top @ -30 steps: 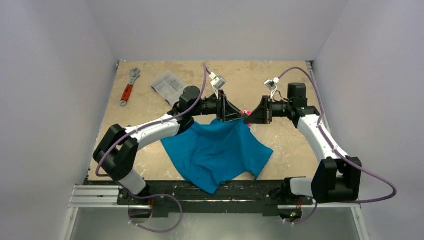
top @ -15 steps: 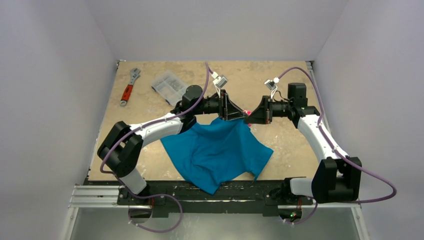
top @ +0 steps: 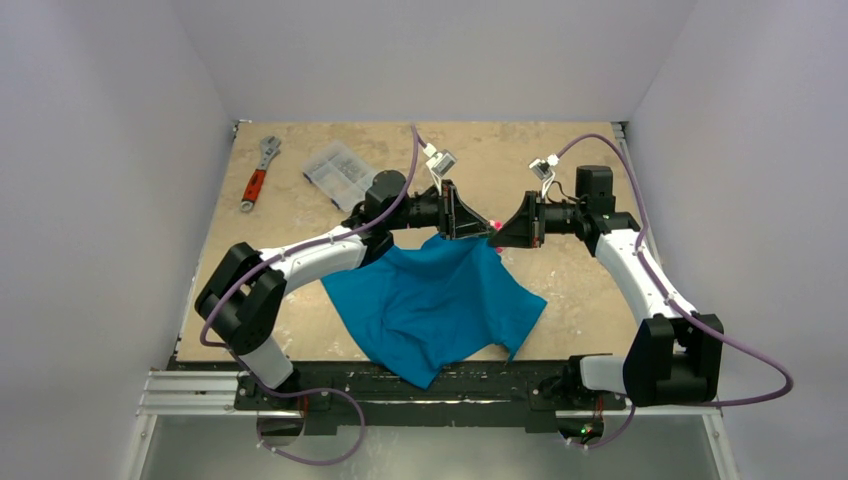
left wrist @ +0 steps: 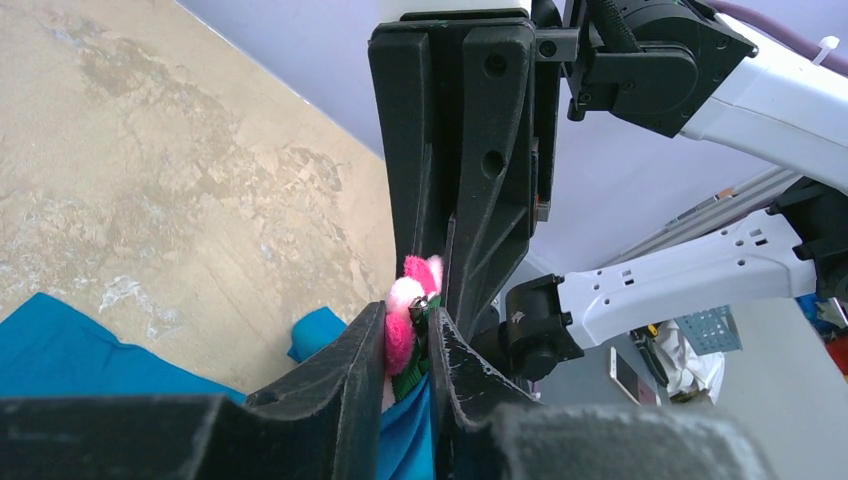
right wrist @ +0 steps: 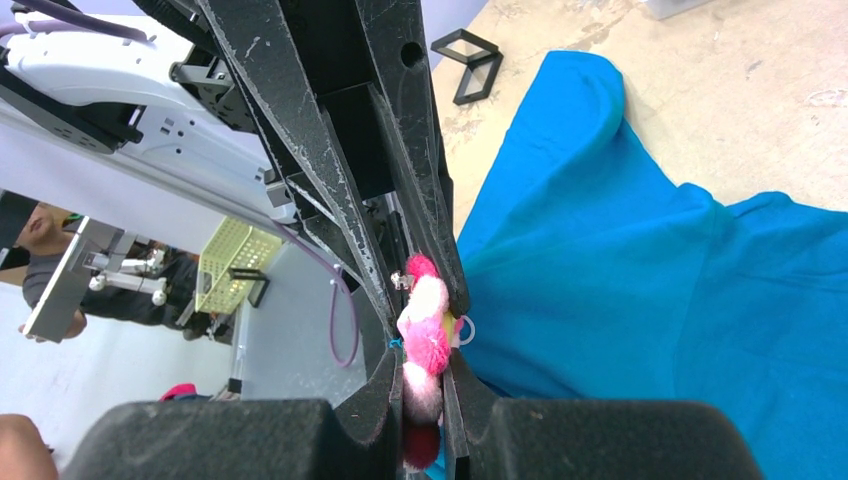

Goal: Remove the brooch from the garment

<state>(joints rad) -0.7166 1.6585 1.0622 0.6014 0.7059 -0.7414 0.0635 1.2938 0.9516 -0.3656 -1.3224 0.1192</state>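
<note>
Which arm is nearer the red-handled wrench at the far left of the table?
Left. The left arm reaches forward just right of the wrench; the right arm is much farther right, beyond the garment.

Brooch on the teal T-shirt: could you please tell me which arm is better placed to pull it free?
Right, probably. The right pincer is shut on the brooch by its pink petals, while the left pincer has only just closed on it too.
</note>
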